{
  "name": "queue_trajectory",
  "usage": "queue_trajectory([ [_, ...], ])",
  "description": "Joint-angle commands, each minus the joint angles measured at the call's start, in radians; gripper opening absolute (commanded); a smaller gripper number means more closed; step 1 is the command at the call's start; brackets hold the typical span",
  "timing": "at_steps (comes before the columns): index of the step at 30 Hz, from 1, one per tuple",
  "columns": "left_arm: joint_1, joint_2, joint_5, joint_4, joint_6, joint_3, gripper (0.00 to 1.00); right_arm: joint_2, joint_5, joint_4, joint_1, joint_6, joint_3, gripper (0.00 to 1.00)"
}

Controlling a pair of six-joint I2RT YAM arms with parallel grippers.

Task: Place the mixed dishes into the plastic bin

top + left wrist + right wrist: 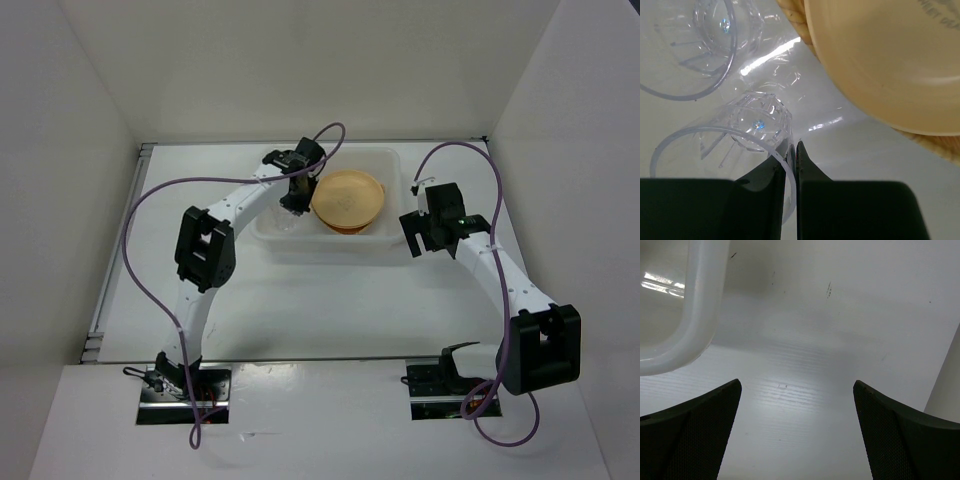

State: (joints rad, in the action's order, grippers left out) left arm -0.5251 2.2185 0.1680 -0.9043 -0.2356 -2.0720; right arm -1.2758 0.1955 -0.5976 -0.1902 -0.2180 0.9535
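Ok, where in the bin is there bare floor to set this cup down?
Bare floor of the plastic bin shows between the held cup and the plate. Crowded: second cup just beyond, plate over basket filling the right side. Outside, the table under the open right gripper is bare.

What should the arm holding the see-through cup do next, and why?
Probably open the left end effector and let go. Its jaws pinch the rim of a clear cup that already sits low inside the plastic bin, beside the other cup and the plate.

White table (pixel 330 310), plain white walls (pixel 300 60) on three sides, metal rail (pixel 118 250) along left edge.
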Motion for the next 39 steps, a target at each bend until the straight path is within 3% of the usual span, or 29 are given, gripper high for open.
queue_trajectory([
  [1,-0.001,0.021,0.067,0.058,0.001,0.032,0.0,0.024,0.007,0.024,-0.008,-0.001,-0.001,0.97],
  [4,-0.001,0.03,0.076,0.068,-0.01,0.032,0.03,0.024,0.007,0.024,-0.008,-0.001,-0.001,0.97],
  [7,-0.001,0.03,0.1,0.068,-0.021,0.032,0.21,0.024,0.007,0.024,-0.008,-0.001,-0.001,0.98],
  [8,-0.001,0.03,0.1,0.077,-0.03,0.032,0.38,0.024,0.018,0.024,-0.008,-0.001,-0.001,0.98],
  [9,-0.001,0.021,0.113,0.077,-0.03,0.032,0.66,0.024,0.028,0.024,-0.008,-0.001,-0.001,0.98],
  [12,-0.001,0.001,0.177,0.035,-0.066,-0.031,0.98,0.024,0.028,0.024,-0.008,0.008,-0.001,0.98],
  [17,-0.024,-0.14,0.31,0.067,-0.091,-0.16,1.0,0.024,0.047,0.024,-0.008,0.008,-0.001,0.98],
  [18,-0.035,-0.226,0.311,0.1,-0.091,-0.16,1.0,0.024,0.047,0.024,-0.008,0.008,-0.001,0.98],
  [21,-0.026,-0.438,0.239,0.302,-0.009,0.028,1.0,0.024,0.047,0.024,-0.008,0.008,-0.001,0.98],
  [22,-0.026,-0.486,0.222,0.359,0.01,0.158,1.0,0.033,0.047,0.024,-0.008,0.008,-0.001,0.98],
  [25,0.005,-0.664,0.232,0.37,0.004,0.346,1.0,0.044,0.047,0.024,-0.008,0.008,-0.001,0.98],
  [26,0.016,-0.762,0.249,0.37,-0.005,0.487,1.0,0.044,0.047,0.024,-0.008,0.008,-0.001,0.98],
  [29,0.039,-0.99,0.271,0.421,-0.045,0.708,1.0,0.055,0.047,0.033,0.003,0.008,-0.001,0.98],
  [30,0.056,-1.052,0.271,0.482,-0.045,0.846,1.0,0.065,0.047,0.033,0.003,0.008,-0.001,0.98],
  [33,0.066,-1.31,0.315,0.638,-0.059,1.08,1.0,0.076,0.056,0.033,0.003,0.008,-0.001,0.98],
  [35,0.076,-1.434,0.35,0.662,-0.059,1.127,1.0,0.076,0.056,0.033,0.003,0.008,-0.001,0.98],
  [39,0.094,-1.416,0.401,0.602,-0.013,1.116,1.0,0.085,0.056,0.033,0.003,0.008,-0.001,0.98],
])
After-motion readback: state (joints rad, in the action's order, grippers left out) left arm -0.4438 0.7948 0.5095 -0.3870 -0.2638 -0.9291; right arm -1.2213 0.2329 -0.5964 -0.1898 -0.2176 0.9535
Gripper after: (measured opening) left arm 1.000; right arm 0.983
